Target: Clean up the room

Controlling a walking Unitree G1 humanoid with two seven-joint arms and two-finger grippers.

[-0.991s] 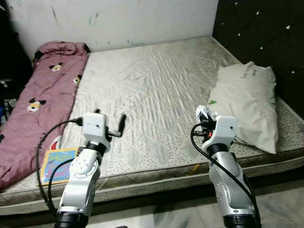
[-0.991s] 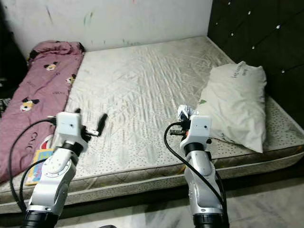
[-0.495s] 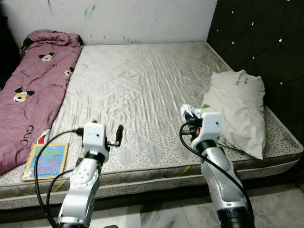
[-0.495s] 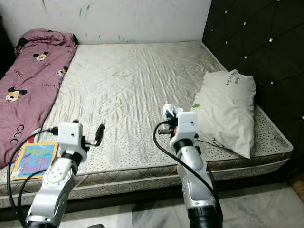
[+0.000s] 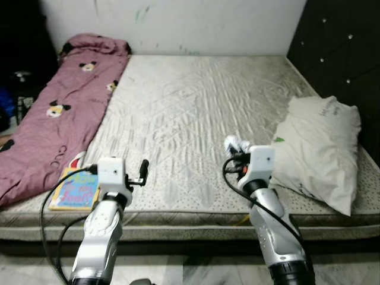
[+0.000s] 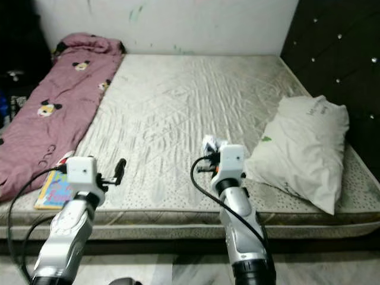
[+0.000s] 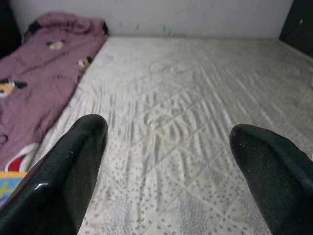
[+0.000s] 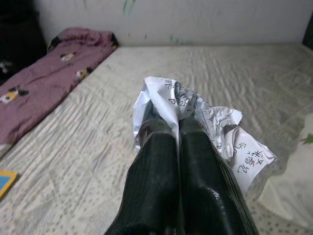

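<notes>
A crumpled white paper with printed writing (image 8: 195,115) is clamped between the two black fingers (image 8: 176,166) of my right gripper (image 5: 236,146), which is shut on it above the mattress's front part. My left gripper (image 7: 168,147) is open with nothing between its fingers (image 7: 68,171); it hovers over the mattress's front edge (image 5: 142,168). A colourful children's book (image 5: 76,190) lies flat at the front left corner of the mattress (image 5: 196,113), just left of my left arm.
A white pillow (image 5: 320,148) rests on the mattress's right side beside a dark tufted headboard (image 5: 338,53). A pink blanket with cartoon prints (image 5: 65,113) runs along the left side. A white wall stands behind; pale floor lies below the bed.
The whole picture has shifted as the camera turned and moved; the bed now sits further right. Both grippers have moved and turned a little, the right still holding the paper.
</notes>
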